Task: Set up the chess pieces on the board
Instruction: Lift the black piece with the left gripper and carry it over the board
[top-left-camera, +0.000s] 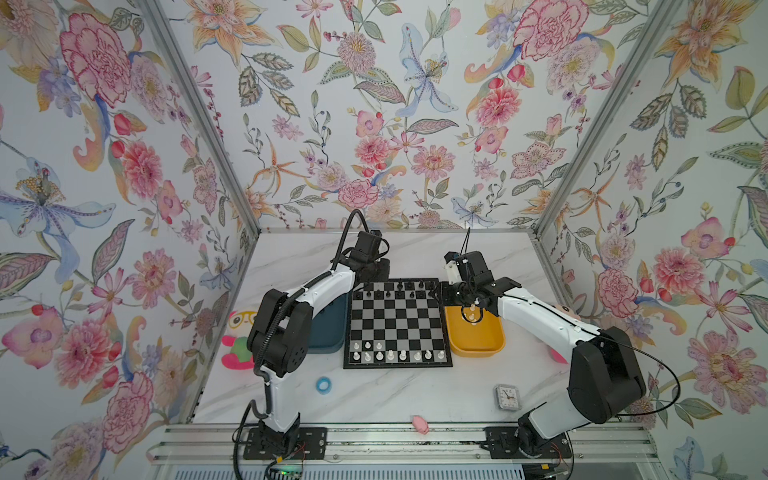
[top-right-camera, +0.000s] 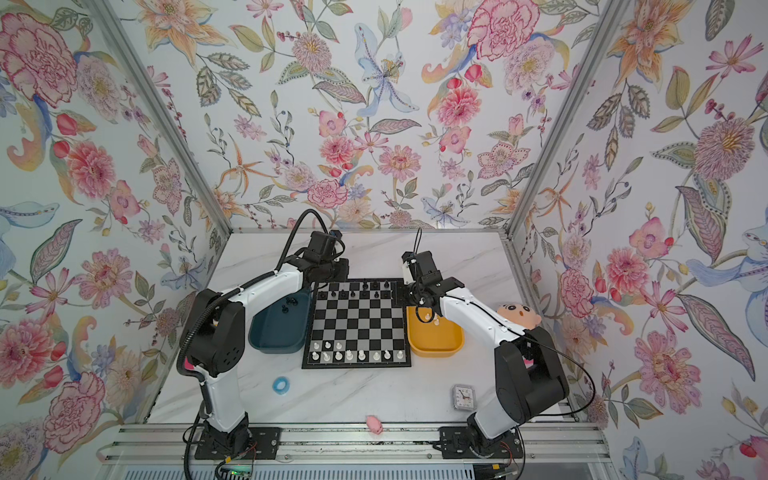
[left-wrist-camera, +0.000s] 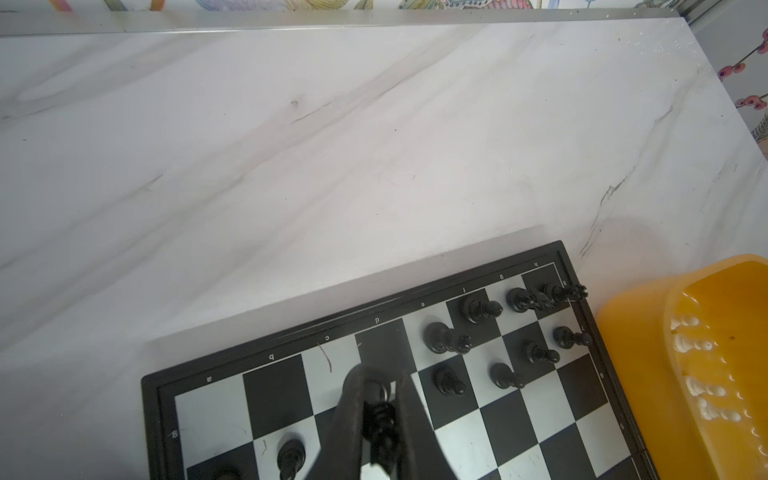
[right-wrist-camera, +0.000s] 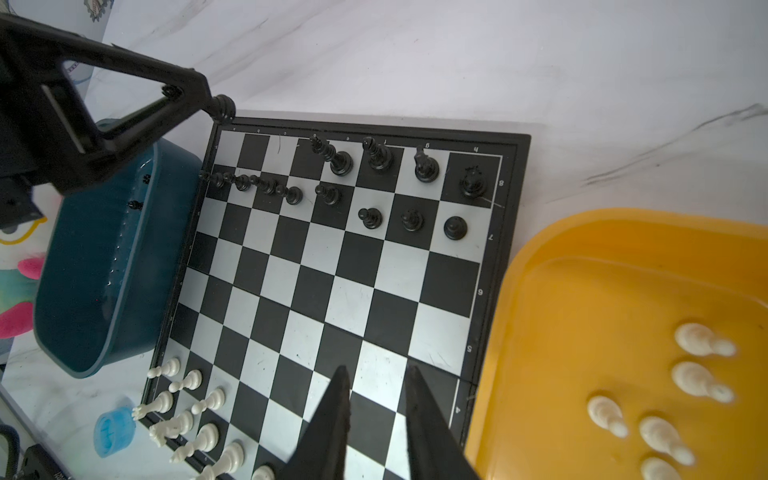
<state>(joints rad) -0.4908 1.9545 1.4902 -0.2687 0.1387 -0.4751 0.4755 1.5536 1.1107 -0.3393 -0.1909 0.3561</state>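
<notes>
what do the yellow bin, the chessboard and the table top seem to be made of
Yellow oblong bin: likely moulded plastic, smooth semi-gloss, with a rounded rim and highlights. Black-and-silver square chessboard: probably plastic with a metallic-looking surface; the pale squares gleam and show scratches. White tabletop: marble-look with grey veins, matt sheen; real stone or laminate cannot be told.

The board (top-left-camera: 397, 324) lies on the tabletop (top-left-camera: 374, 399) between the left bin (top-right-camera: 276, 332) and the right bin (top-left-camera: 478, 343). On its nearest and farthest rows stand chess pieces (top-left-camera: 390, 355); more lie in both bins.
</notes>
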